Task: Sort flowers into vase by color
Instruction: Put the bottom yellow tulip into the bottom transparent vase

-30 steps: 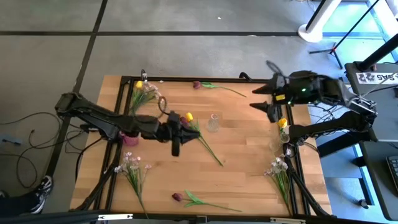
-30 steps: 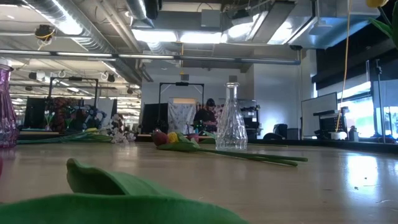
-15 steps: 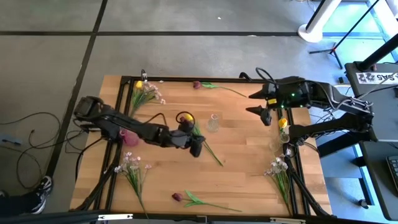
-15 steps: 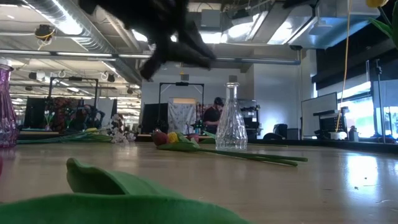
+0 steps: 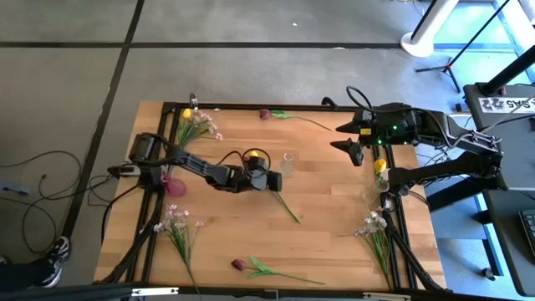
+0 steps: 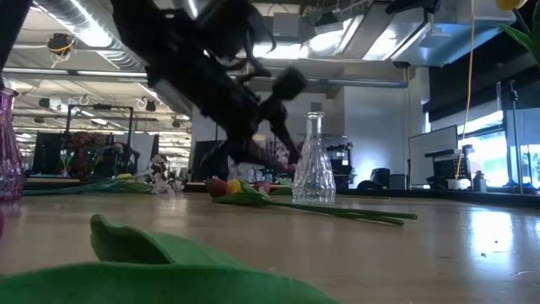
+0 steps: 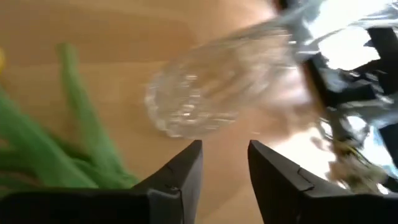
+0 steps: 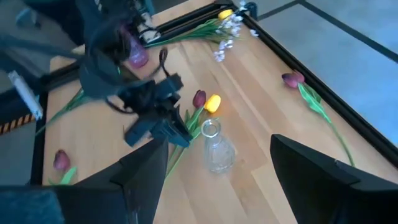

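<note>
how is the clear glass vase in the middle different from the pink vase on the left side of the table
The clear vase is colourless cut glass; the pink vase is tinted purple-pink. The clear vase stands near the table's middle, next to the lying yellow and dark red tulips, with the left tool close by; the pink vase stands at the left edge under the left arm. Both stand upright, and no flowers show in either.

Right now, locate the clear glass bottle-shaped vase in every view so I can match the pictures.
High view: clear glass vase near the table's middle, just right of the left gripper.
Low view: right of centre, upright.
Left wrist view: blurred, ahead of the fingers.
Right wrist view: lower centre.
Shared landmark: the yellow tulip lying beside it.
</note>
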Controlling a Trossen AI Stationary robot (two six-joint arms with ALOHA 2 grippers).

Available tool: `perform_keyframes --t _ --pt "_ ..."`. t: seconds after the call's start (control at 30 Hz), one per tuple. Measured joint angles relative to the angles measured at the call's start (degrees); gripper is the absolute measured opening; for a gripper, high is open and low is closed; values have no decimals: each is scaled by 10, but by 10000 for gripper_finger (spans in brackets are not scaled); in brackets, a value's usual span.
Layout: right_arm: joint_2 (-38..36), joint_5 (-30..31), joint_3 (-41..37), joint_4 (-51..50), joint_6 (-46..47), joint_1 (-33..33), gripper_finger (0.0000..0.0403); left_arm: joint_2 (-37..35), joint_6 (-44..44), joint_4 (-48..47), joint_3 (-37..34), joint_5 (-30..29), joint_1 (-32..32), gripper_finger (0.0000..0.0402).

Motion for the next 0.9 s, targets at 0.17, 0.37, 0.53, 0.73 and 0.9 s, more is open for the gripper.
perform_keyframes --t 0.17,0.37,0.53,0.73,0.9 --pt "1 4 0 0 25 0 280 14 -1 -13 5 -9 -18 135" --pt "2 3 0 -17 73 0 280 14 15 -185 73 -44 -47 135" --pt "2 -2 0 -23 75 0 280 32 14 -245 128 -46 -22 135" --pt "2 -2 0 -23 73 0 280 60 -42 -294 134 19 7 135" --pt "2 -2 0 -23 38 0 280 50 -55 -400 135 22 -11 135"
